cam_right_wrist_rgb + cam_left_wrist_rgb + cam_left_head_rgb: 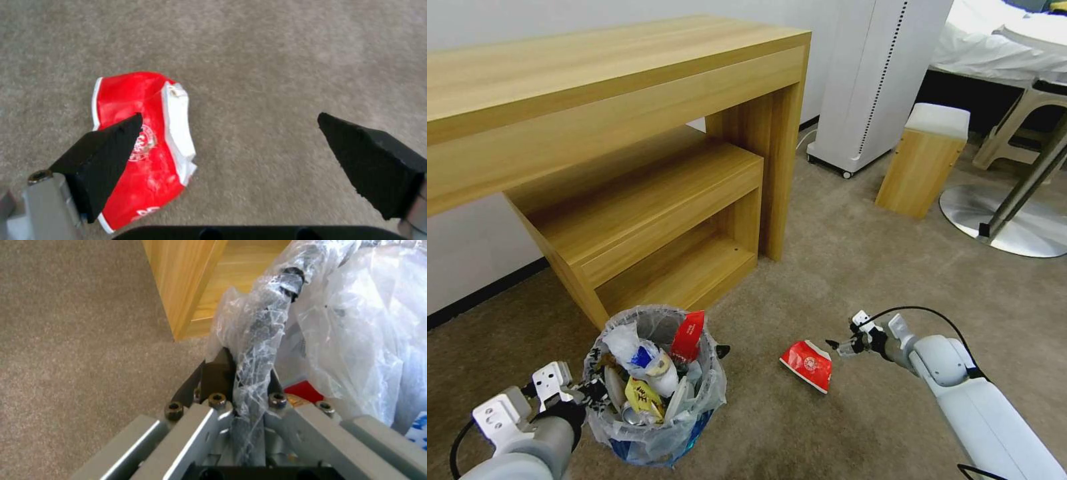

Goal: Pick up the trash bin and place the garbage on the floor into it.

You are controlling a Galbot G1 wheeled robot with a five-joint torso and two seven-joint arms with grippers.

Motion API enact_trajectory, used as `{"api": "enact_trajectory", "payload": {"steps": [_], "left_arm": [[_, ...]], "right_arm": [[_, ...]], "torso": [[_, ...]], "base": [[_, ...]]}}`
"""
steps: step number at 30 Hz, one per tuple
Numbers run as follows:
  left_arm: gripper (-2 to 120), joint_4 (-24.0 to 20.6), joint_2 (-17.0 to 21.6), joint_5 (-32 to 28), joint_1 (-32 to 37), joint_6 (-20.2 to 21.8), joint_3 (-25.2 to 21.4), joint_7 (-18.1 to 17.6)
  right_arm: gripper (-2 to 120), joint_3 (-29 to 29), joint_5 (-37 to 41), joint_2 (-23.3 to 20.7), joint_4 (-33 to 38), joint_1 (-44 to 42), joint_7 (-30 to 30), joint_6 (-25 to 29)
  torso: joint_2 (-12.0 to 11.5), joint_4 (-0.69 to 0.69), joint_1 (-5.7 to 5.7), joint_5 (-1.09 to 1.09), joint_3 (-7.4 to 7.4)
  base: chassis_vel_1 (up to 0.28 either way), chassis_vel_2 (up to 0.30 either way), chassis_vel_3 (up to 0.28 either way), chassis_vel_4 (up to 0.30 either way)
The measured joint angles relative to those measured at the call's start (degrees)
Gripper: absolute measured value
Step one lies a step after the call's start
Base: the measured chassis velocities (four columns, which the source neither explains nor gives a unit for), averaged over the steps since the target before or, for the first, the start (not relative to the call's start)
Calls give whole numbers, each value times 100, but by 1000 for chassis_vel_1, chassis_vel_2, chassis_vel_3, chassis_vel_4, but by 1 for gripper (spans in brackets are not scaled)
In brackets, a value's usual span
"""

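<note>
The trash bin, blue with a whitish bag liner, sits at lower left, packed with garbage; a red wrapper sticks out of its top. My left gripper is shut on the bin's liner-wrapped rim, which runs between its fingers. One piece of garbage, a flattened red and white wrapper, lies on the beige floor just right of the bin. My right gripper hangs open right beside it. In the right wrist view one black finger overlaps the wrapper and the other finger is over bare carpet.
A wooden desk with a low shelf unit stands right behind the bin. A white appliance on wheels, a small wooden stool and a round metal chair base stand at the back right. Open carpet lies around the wrapper.
</note>
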Motion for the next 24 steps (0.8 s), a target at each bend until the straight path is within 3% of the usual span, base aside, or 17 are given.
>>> {"api": "enact_trajectory", "payload": {"steps": [8,19,24], "left_arm": [[0,1,-35,48,30,0,-24,-4],[0,2,-31,71,50,0,-66,-9],[0,2,-22,93,36,-2,-57,-12]], "right_arm": [[100,-335,-298,424,-598,364,-255,363],[100,-361,-572,627,-1210,524,-337,470],[84,-223,-583,738,-1549,593,-297,567]], "torso": [[0,1,0,0,0],[0,0,0,0,0],[0,0,0,0,0]], "base": [[0,0,0,0],[0,0,0,0],[0,0,0,0]]}}
